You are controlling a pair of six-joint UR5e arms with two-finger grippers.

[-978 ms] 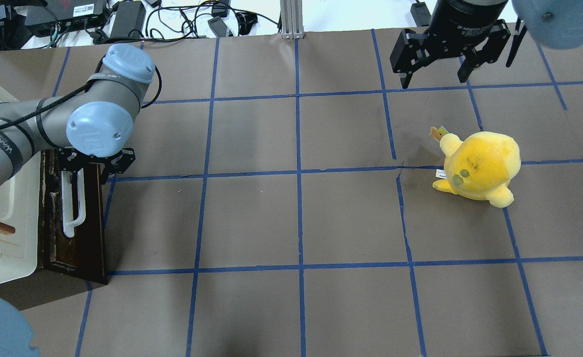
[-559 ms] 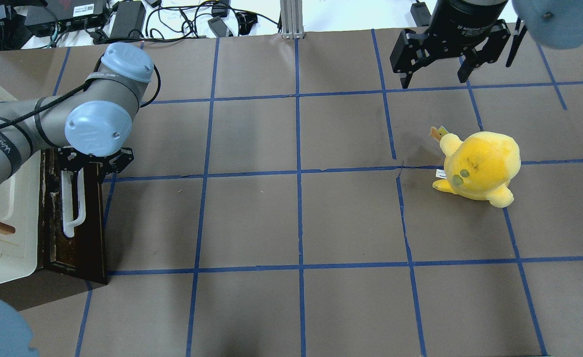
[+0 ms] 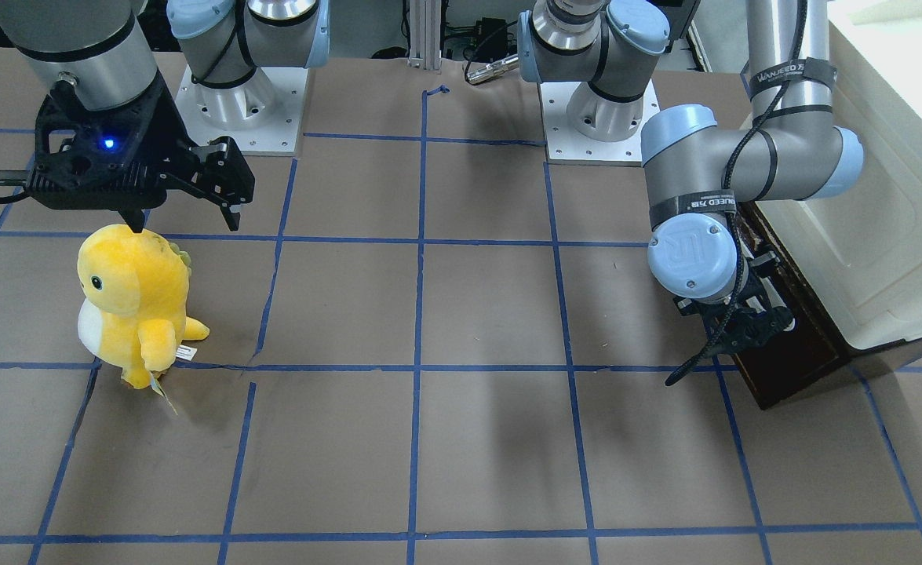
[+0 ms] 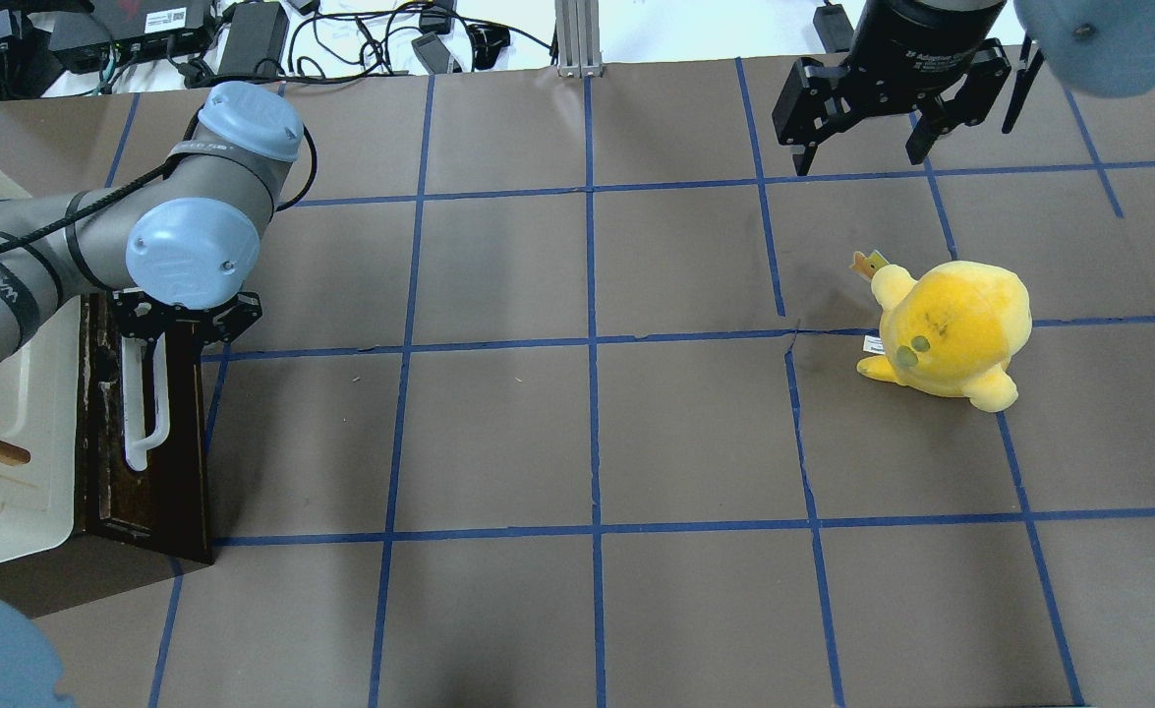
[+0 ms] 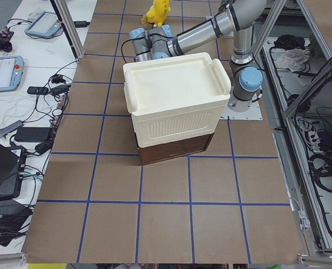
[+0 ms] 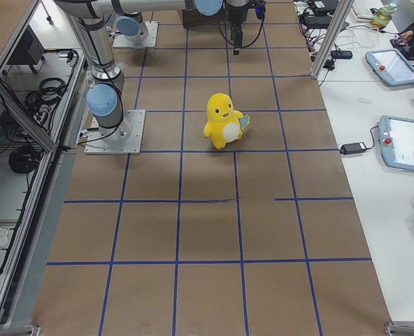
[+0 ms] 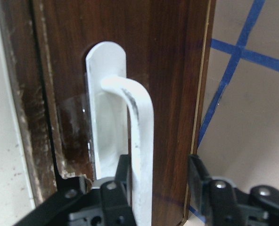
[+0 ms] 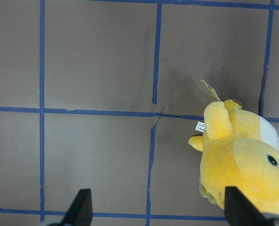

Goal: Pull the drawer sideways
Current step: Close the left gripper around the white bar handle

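Observation:
The drawer (image 4: pixel 169 472) has a dark brown wooden front and a long white bar handle (image 4: pixel 144 413). It sits at the foot of the cream cabinet (image 4: pixel 7 433) at the table's left edge, and none of its inside shows. My left gripper (image 4: pixel 184 329) is open at the handle's far end. In the left wrist view the handle (image 7: pixel 140 132) runs between the two fingers (image 7: pixel 199 181), closer to one of them, with a gap to the other. My right gripper (image 4: pixel 859 157) is open and empty, high over the far right.
A yellow plush toy (image 4: pixel 951 329) stands on the right side of the table, below the right gripper (image 8: pixel 158 212). Blue tape lines grid the brown table cover. Cables and power bricks (image 4: pixel 253 39) lie beyond the far edge.
My left arm's wrist has shifted slightly left and toward the far edge, with the gripper staying open at the handle's end. The drawer, the right arm and the toy have not moved.

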